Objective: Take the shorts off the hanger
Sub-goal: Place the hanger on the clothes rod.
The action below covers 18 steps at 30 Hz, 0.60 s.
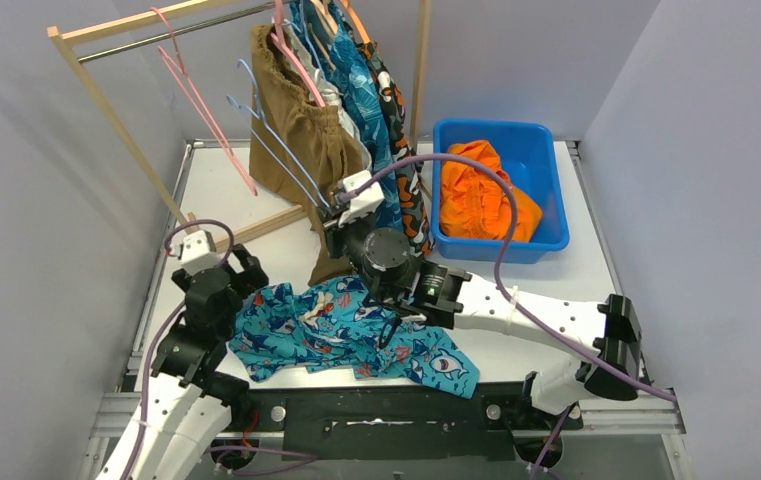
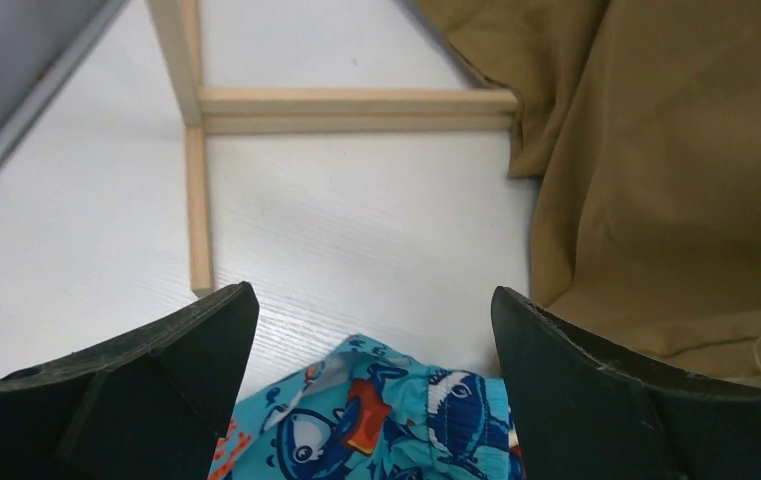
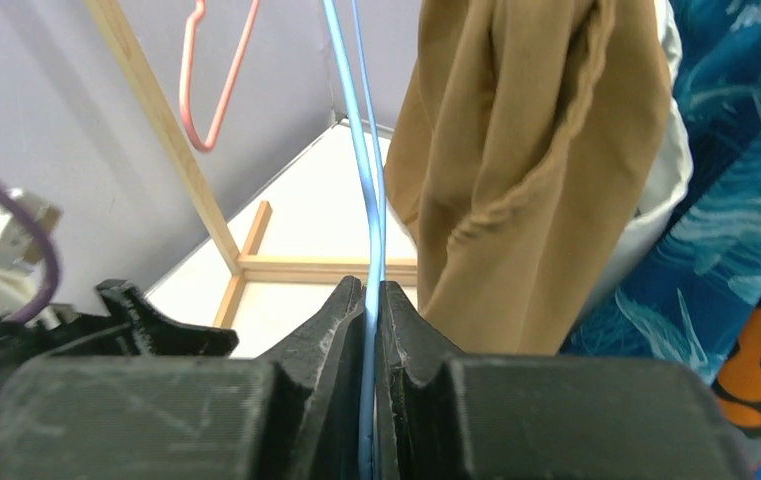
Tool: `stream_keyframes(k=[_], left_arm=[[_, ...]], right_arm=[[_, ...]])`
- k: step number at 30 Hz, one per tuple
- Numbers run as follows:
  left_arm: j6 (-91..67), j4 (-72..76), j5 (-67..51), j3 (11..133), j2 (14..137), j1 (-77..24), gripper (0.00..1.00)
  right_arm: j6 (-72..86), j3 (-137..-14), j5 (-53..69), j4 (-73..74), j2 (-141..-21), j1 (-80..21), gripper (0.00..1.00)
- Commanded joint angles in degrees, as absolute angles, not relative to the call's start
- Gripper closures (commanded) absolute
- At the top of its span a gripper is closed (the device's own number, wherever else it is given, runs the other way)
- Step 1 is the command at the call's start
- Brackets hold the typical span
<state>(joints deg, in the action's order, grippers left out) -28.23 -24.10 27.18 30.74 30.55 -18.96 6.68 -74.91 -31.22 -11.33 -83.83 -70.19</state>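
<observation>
Teal shark-print shorts [image 1: 351, 335] lie spread on the table at the front; their edge [image 2: 386, 420] shows between my left fingers. My left gripper [image 1: 218, 268] is open well above the table, near their left end, touching nothing. My right gripper [image 3: 374, 290] is shut on the thin blue hanger [image 3: 368, 170], which is off the rail and carries nothing [image 1: 276, 145]. Brown shorts [image 1: 301, 130] hang right behind it, also in the right wrist view [image 3: 526, 160]. White, blue patterned [image 1: 361, 95] and camouflage shorts [image 1: 401, 130] hang further right. Orange shorts [image 1: 476, 190] lie in the blue bin [image 1: 546, 150].
A wooden rack [image 1: 106, 100] stands at the back left, its base bars [image 2: 356, 105] on the table. An empty pink hanger [image 1: 196, 100] dangles from the rail. Grey walls close in on both sides.
</observation>
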Motion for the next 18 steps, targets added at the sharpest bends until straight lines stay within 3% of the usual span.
stream_keyframes(k=[1,18], left_arm=[[-28.20,-21.11,39.29,32.03,24.81,-18.39,0.12],[-27.16,-21.99,37.41,31.20,19.74,-18.37,0.12]], right_arm=[[7.71,-82.29,-30.24,-12.84,-86.99,-69.56,1.00],[8.35,-114.02,-28.33,0.66,-104.94,-65.96,1.00]])
